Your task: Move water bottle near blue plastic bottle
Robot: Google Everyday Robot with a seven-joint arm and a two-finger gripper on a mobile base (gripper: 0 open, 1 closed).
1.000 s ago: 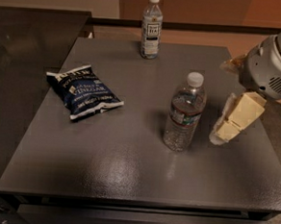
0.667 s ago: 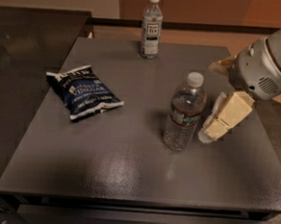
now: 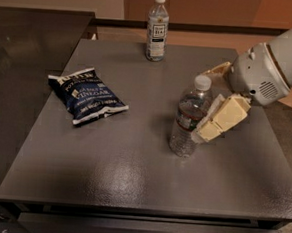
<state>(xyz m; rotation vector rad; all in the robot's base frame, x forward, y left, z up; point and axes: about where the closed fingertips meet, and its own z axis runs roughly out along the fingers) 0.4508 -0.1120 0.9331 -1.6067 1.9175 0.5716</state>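
the water bottle stands upright, white cap on, a little right of the middle of the dark grey table. its red and teal label band faces me. the gripper is at the bottle's right side, coming in from the right edge of the view on a pale grey arm. its two cream fingers are spread apart: the nearer one lies against or just beside the bottle's right flank, and the farther one shows behind the bottle's shoulder. they are not clamped on anything. the blue plastic bottle stands upright at the far edge of the table, well apart from the water bottle, up and to the left. a dark blue chip bag lies flat on the left half of the table, away from the straight line between the two bottles. i judge this to be the reach-and-grasp step, with the carry not yet begun. next i would need the fingers to bracket the bottle's body squarely, then close gently, since the thin ribbed plastic may flex or tip.
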